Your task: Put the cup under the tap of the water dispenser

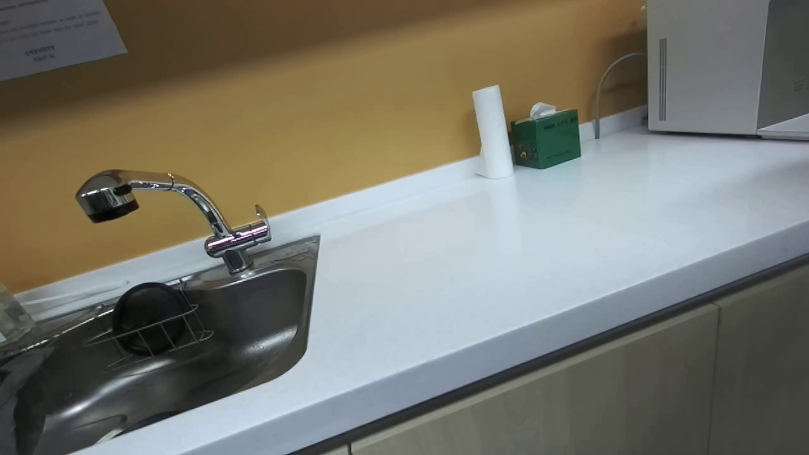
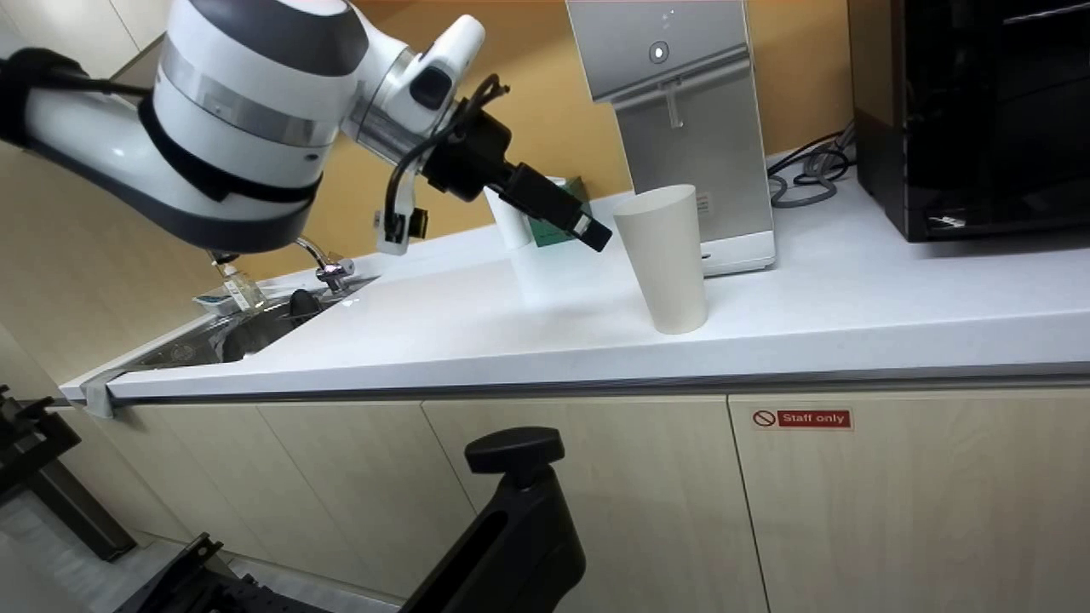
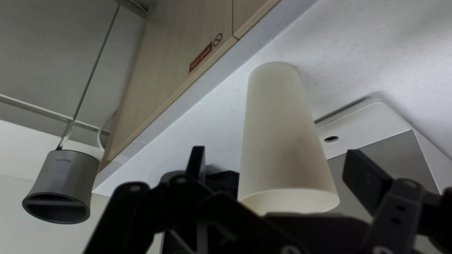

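A tall cream cup (image 2: 668, 264) stands upright on the white counter near its front edge, in front of the silver water dispenser (image 2: 724, 170). The dispenser's tap (image 2: 673, 104) is above and behind the cup. My gripper (image 2: 592, 234) is tilted downward, just left of the cup near its rim height. In the wrist view, which is upside down, the gripper (image 3: 274, 160) is open, with the cup (image 3: 279, 130) between the fingers' directions and no finger seen touching it. The dispenser's white base (image 3: 363, 127) is beside it. An exterior view shows the dispenser (image 1: 705, 69) but neither cup nor gripper.
A black microwave (image 2: 988, 119) and coiled cables (image 2: 817, 174) are right of the dispenser. A green tissue box (image 1: 547, 140), a paper roll (image 1: 494, 133) and a sink (image 1: 272, 309) with a faucet (image 1: 202, 205) lie along the counter. A black stand (image 2: 519, 519) is in the foreground.
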